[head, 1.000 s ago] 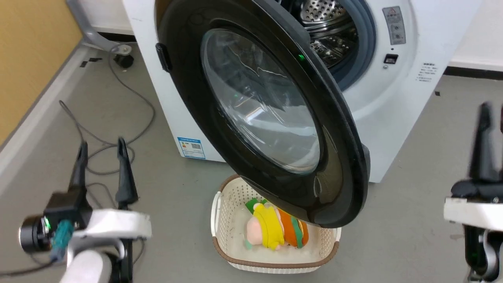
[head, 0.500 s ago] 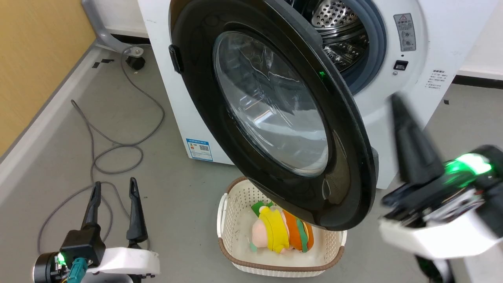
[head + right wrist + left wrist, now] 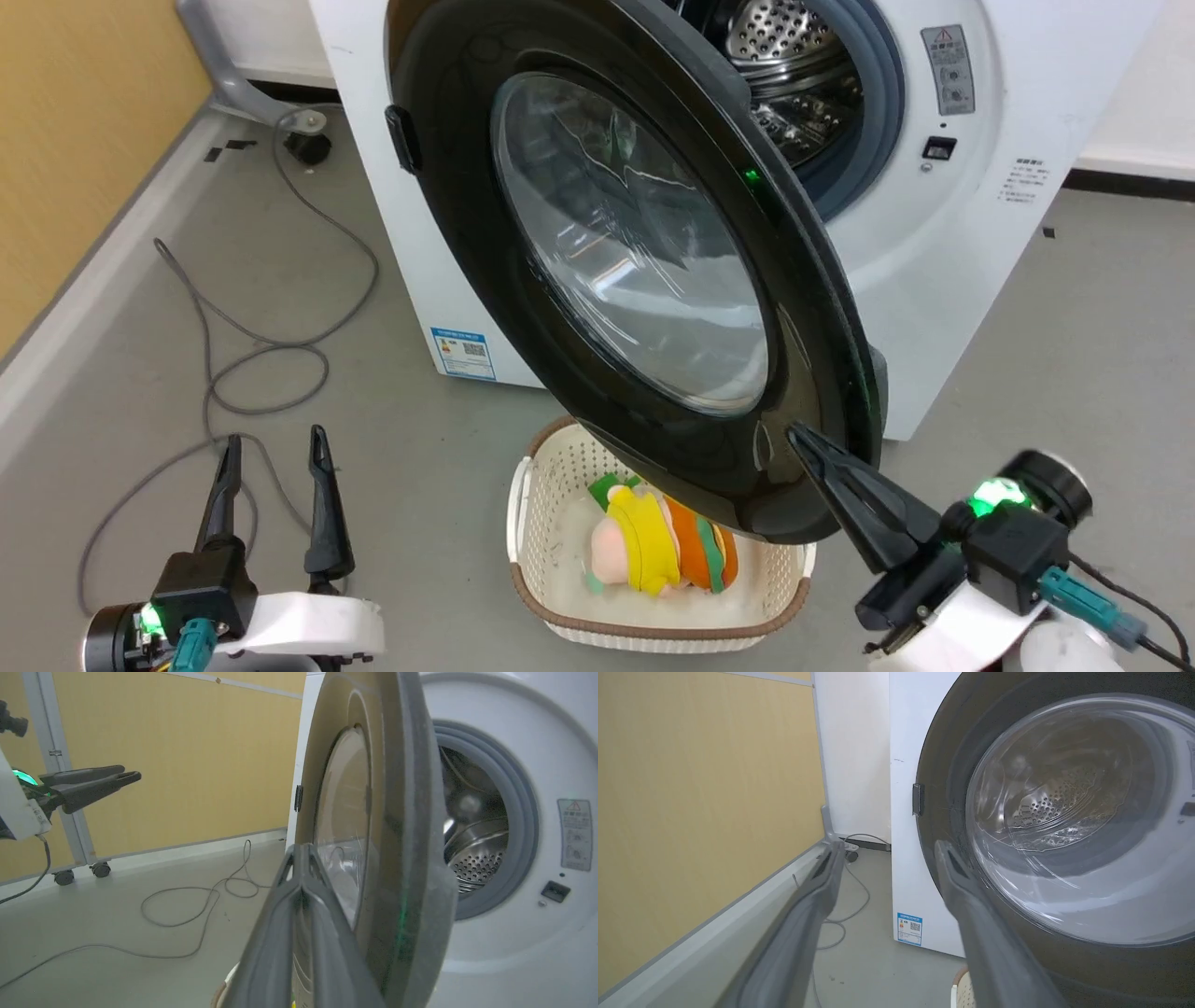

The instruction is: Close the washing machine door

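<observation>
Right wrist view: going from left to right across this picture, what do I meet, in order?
Left gripper, fingers pointing right → washing machine door, seen nearly edge-on → steel drum → warning sticker on the white front of the washing machine.

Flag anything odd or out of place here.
Nothing damaged or spilled. A cream basket holding a plush toy sits below the open washing machine door, and a grey cable lies looped on the floor.

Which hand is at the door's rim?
The right hand, fingers shut, tip by the lower rim of the glossy black round door; the left hand is open, well clear.
</observation>
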